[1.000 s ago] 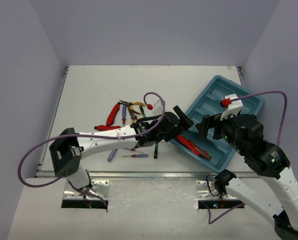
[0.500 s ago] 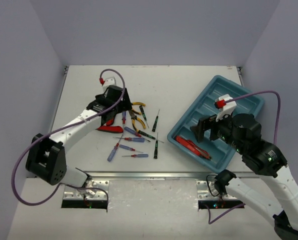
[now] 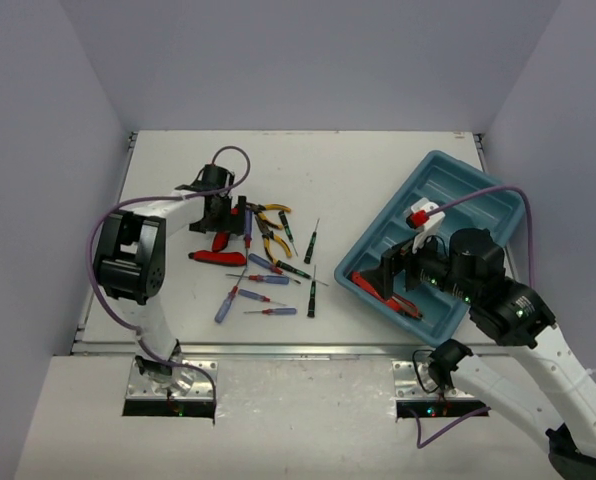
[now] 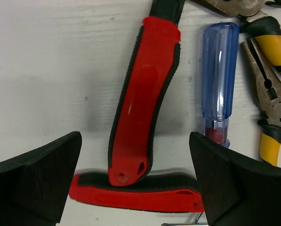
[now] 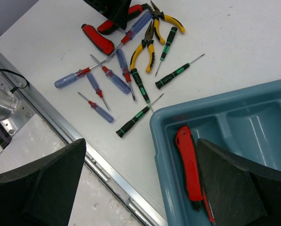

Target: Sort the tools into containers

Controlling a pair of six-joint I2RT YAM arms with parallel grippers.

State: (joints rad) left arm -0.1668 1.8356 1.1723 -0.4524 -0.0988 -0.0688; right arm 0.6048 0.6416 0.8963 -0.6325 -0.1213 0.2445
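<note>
Left gripper (image 4: 135, 150): my fingers spread, straddling a red-and-black utility knife (image 4: 145, 89). Right gripper (image 5: 141, 155): fingers spread above teal-blue rectangular plastic tray (image 5: 235, 101).

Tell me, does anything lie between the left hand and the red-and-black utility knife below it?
Nothing visible covers the red-and-black utility knife; its handle lies bare between the open fingers of the left hand. A blue screwdriver lies close beside it, near one finger.
</note>
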